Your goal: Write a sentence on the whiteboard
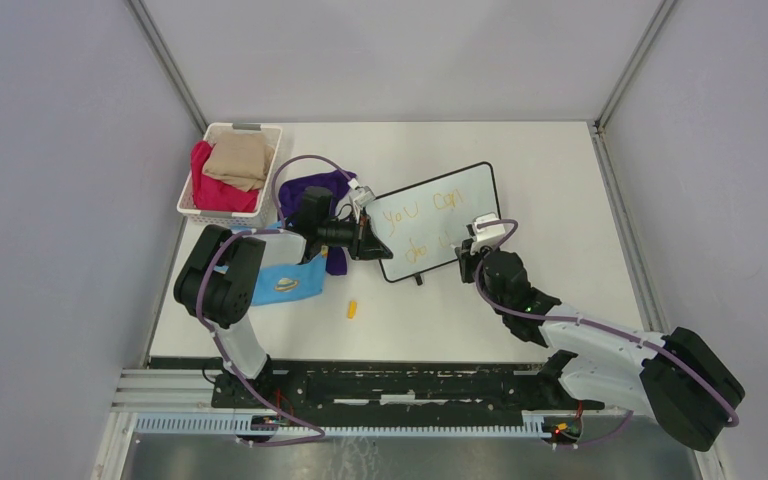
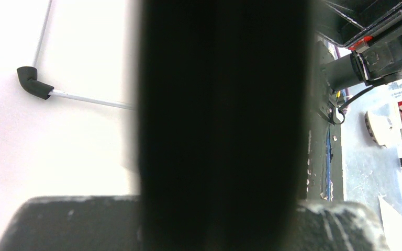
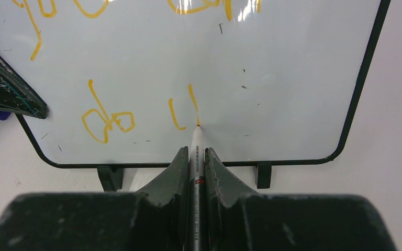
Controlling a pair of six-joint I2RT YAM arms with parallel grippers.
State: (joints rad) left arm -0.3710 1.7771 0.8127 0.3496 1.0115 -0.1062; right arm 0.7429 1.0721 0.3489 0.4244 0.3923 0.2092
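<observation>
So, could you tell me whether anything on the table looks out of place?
A small orange cap-like piece lies loose on the white table, near the blue cloth. The black-framed whiteboard sits skewed to the table's edges.

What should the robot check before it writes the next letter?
1. The marker sits tight in the right gripper: ok.
2. Its tip touches the whiteboard: ok.
3. The left gripper holds the whiteboard's edge: ok.
4. Room after "do" on the second line: ok.
5. The sentence is finished: not ok, last word only begun.
6. Ink left: cannot tell.
</observation>
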